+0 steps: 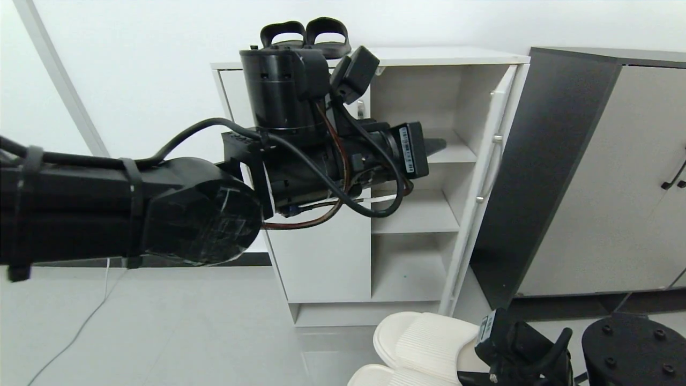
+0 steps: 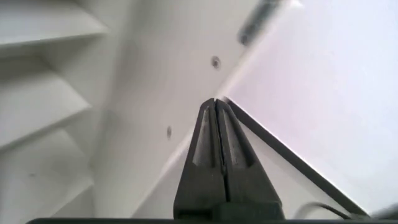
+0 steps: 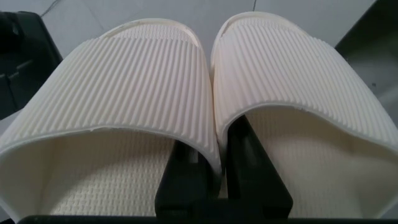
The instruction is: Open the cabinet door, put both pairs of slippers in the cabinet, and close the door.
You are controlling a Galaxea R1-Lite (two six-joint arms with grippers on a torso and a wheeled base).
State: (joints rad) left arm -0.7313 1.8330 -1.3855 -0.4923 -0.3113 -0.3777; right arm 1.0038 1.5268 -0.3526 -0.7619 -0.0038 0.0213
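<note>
The white cabinet point(image 1: 343, 257) stands with its right door point(image 1: 477, 225) swung open, showing bare shelves point(image 1: 415, 214). A pair of black slippers point(image 1: 306, 33) rests on the cabinet top. My left gripper point(image 1: 437, 145) is shut with nothing in it, its tip in front of the opening, by the open door's free edge; in the left wrist view its fingers point(image 2: 216, 124) are pressed together before the door's inner face and edge. Low in front of the cabinet, my right gripper point(image 3: 217, 158) is shut on the adjoining straps of the pair of white ribbed slippers point(image 3: 149, 74), which the head view shows above the floor point(image 1: 423, 340).
A grey cabinet point(image 1: 600, 177) with dark handles stands right beside the open door. The door carries a long metal handle point(image 1: 490, 169). Pale floor point(image 1: 161, 332) stretches to the left, with a thin cable lying on it.
</note>
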